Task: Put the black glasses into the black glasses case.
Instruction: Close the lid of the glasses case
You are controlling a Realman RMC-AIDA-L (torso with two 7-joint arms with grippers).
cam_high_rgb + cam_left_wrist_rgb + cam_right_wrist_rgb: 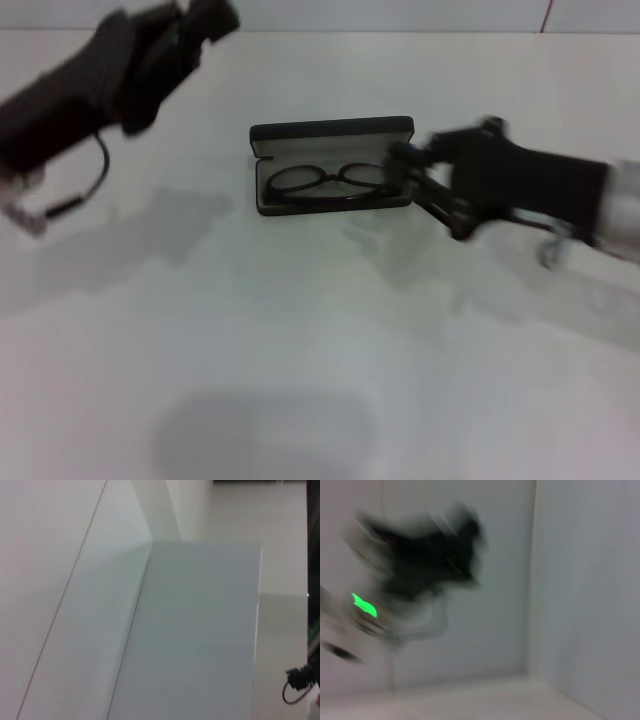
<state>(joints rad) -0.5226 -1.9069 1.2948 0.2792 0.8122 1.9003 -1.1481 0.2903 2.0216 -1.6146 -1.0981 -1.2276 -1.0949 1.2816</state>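
We see a pale, plain surface (320, 350) filling most of the head view, with soft grey shadows (260, 435) lying across it. Behind it runs a light wall (400, 14) with a thin reddish seam (547, 15). In the left wrist view, pale upright wall panels meet at a corner.

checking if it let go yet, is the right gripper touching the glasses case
No. In the head view the right gripper overlaps the right end of the black glasses case, but it is well above the case.
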